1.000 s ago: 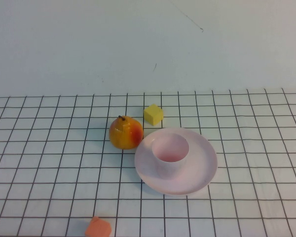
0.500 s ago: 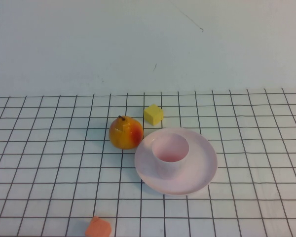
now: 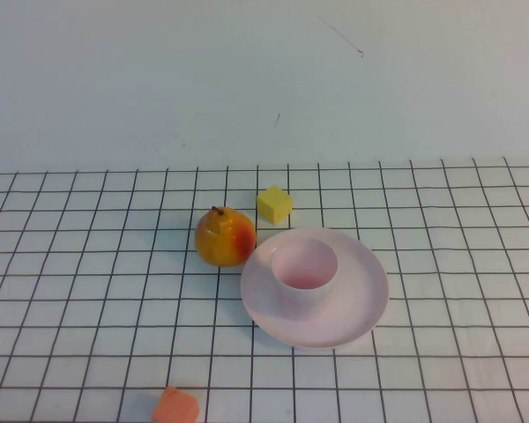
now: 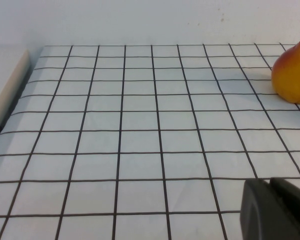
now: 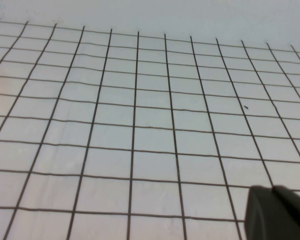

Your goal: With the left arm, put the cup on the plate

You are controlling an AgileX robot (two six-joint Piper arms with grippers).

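Observation:
The pale pink cup (image 3: 305,277) stands upright on the pale pink plate (image 3: 361,286) in the high view, a little left of the plate's middle. Neither arm shows in the high view. My left gripper (image 4: 270,186) shows only in the left wrist view, its black fingers pressed together and empty, well above bare grid cloth with the pear (image 4: 293,75) ahead of it. My right gripper (image 5: 273,192) shows only in the right wrist view, fingers together and empty over bare grid cloth. The cup and plate are out of both wrist views.
A yellow-red pear (image 3: 224,236) sits just left of the plate, nearly touching its rim. A yellow cube (image 3: 274,204) lies behind the plate. An orange block (image 3: 175,407) lies at the front edge, left of centre. A white wall backs the grid cloth.

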